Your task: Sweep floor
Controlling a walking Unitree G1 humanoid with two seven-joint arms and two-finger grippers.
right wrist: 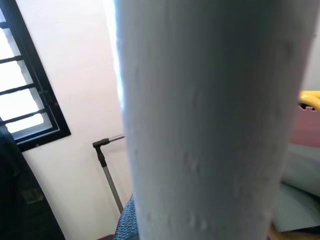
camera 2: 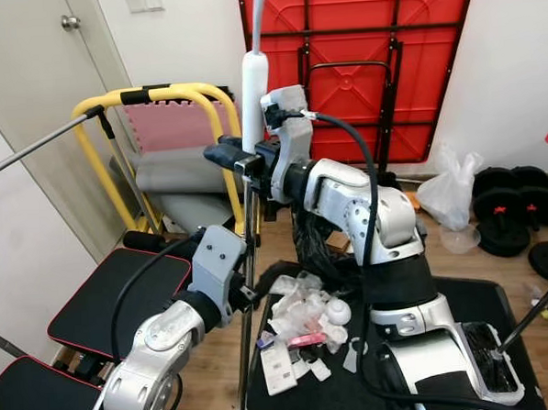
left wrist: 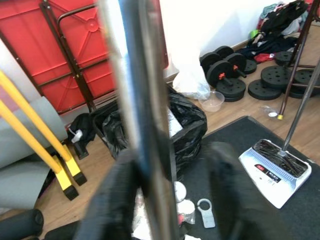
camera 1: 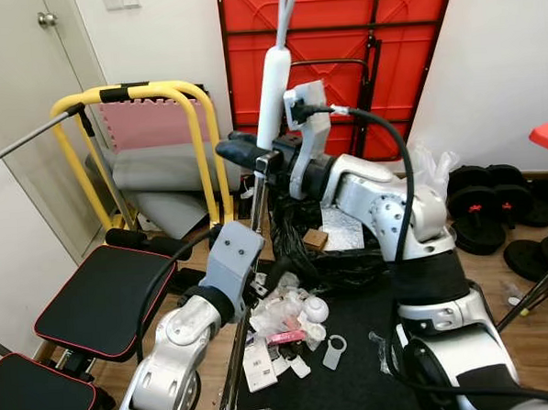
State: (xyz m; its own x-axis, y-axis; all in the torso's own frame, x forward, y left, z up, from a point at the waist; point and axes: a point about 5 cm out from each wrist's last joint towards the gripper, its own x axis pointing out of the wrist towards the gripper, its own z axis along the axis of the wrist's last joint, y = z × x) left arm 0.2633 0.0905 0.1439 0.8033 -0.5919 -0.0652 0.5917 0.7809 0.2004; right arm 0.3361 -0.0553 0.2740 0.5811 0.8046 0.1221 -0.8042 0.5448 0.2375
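My right gripper [camera 1: 264,160] is clamped round the broom pole [camera 1: 257,226] just under its white grip [camera 1: 271,95]; my left gripper [camera 1: 251,266] is open round the same pole lower. One litter pile [camera 1: 289,325] lies near. Bench [camera 1: 100,297] left, dumbbells [camera 1: 483,203] right; the room is tight.

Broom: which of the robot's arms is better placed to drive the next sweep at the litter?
Left, probably. Its tool is open round the broom low, beside the litter; the right tool holds the white grip up high, fit mainly to steer.
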